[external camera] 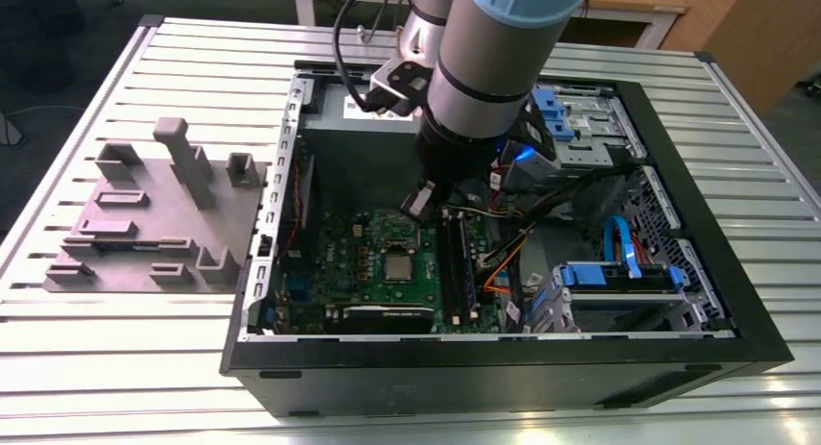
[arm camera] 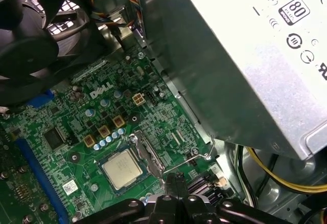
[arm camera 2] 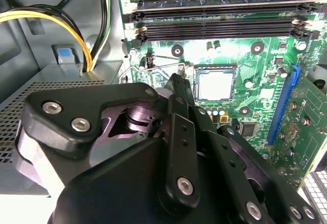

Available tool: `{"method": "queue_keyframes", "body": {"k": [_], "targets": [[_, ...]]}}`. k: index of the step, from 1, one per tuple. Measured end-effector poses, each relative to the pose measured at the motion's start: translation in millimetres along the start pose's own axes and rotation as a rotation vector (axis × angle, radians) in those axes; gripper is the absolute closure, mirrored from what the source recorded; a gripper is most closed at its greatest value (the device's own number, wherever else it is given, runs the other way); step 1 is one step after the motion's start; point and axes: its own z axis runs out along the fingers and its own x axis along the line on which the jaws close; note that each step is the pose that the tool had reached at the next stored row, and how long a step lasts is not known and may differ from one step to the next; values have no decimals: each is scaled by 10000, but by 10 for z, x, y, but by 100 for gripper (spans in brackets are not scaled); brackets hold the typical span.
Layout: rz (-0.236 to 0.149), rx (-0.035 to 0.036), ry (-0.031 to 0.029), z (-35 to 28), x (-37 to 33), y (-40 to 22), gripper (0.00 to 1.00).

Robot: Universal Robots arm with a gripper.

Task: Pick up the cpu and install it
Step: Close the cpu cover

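The cpu (external camera: 402, 266) sat flat in its socket on the green motherboard (external camera: 346, 235), silver top facing up, and both wrist views caught it there too (arm camera 2: 216, 85) (arm camera: 121, 169). The socket's metal frame stood open beside the chip, with the thin wire lever (arm camera: 190, 158) lying off to one side. Just above and apart from it hung the gripper (external camera: 425, 201), nothing held. Its dark fingers (arm camera 2: 179, 88) came together in a narrow point in the second wrist view, and looked pressed closed, tips short of the chip. Past the socket in the second wrist view ran the long black memory slots (arm camera 2: 219, 15), and a blue slot (arm camera 2: 282, 104) ran along the board's edge. The first wrist view showed the black fan (arm camera: 36, 35) on one side and the grey power supply box (arm camera: 240, 70) on the other, yellow cables (arm camera: 278, 178) beneath it. All of it lay inside the open computer case (external camera: 513, 368), which rested on the slatted metal bench (external camera: 129, 330). At the exterior view's left, a grey fixture block (external camera: 148, 224) stood on the bench beside the case.
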Motion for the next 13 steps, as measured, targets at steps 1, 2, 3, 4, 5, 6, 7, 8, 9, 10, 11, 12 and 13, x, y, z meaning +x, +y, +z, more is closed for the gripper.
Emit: {"method": "queue_keyframes", "body": {"k": [1,2,3,4,5,6,7,8,9,10,11,12,13], "targets": [[0,0,0,0,3,-2,90],[0,0,0,0,5,-4,90],[0,0,0,-1,8,-5,90],[0,0,0,-1,10,-7,90],[0,0,0,-1,13,-9,90],[0,0,-1,-1,16,-11,90],[0,0,0,-2,18,-12,90],[0,0,0,-2,21,-14,90],[0,0,1,-3,23,-16,90],[0,0,1,-3,26,-18,90],[0,0,0,-3,29,-19,90],[1,0,1,-3,31,-21,90],[0,0,1,-4,33,-22,90]]}}
